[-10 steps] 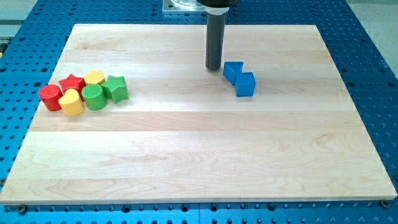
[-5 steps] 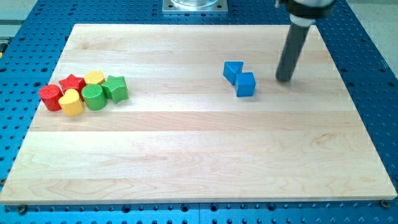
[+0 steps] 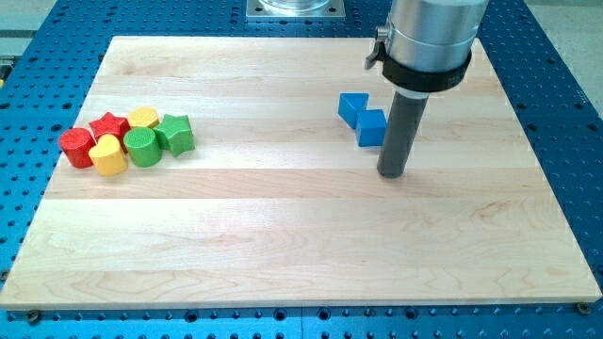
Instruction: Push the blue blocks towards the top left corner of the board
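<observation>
Two blue blocks touch each other right of the board's centre, towards the view's top: a blue wedge-like block (image 3: 352, 107) and a blue cube (image 3: 370, 128) just below and right of it. My tip (image 3: 393, 173) rests on the board just below and right of the blue cube, a small gap away. The dark rod rises from it and hides the cube's right edge.
A cluster sits at the board's left edge (image 3: 57, 188): red star (image 3: 110, 124), yellow block (image 3: 143, 117), green star (image 3: 175, 133), green cylinder (image 3: 142, 148), yellow heart (image 3: 109, 155), red block (image 3: 76, 147). A blue perforated table (image 3: 565, 113) surrounds the board.
My tip went from the left of the blue blocks, round their top to the right, and now stands below and right of the cube. The blocks have not moved.
</observation>
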`<state>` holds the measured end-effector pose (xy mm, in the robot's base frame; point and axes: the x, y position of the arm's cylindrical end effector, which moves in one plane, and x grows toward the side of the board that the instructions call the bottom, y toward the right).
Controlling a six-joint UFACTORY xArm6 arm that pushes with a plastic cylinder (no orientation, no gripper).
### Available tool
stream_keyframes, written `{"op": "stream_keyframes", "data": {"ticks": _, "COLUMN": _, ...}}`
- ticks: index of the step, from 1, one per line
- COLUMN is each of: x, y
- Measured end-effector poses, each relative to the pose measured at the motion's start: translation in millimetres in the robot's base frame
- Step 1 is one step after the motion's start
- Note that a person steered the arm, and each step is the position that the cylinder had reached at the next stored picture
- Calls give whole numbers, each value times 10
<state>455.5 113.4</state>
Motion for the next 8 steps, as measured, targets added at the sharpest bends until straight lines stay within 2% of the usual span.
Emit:
{"op": "stream_keyframes", "data": {"ticks": 1, "x": 0, "y": 0}}
{"op": "stream_keyframes", "data": {"ticks": 2, "x": -328, "y": 0}}
{"op": "stream_keyframes", "data": {"ticks": 3, "x": -480, "y": 0}}
{"op": "stream_keyframes", "data": {"ticks": 5, "x": -523, "y": 0}}
{"op": "stream_keyframes", "data": {"ticks": 6, "x": -680, "y": -20}}
{"op": "stream_keyframes", "data": {"ticks": 8, "x": -1091, "y": -358}}
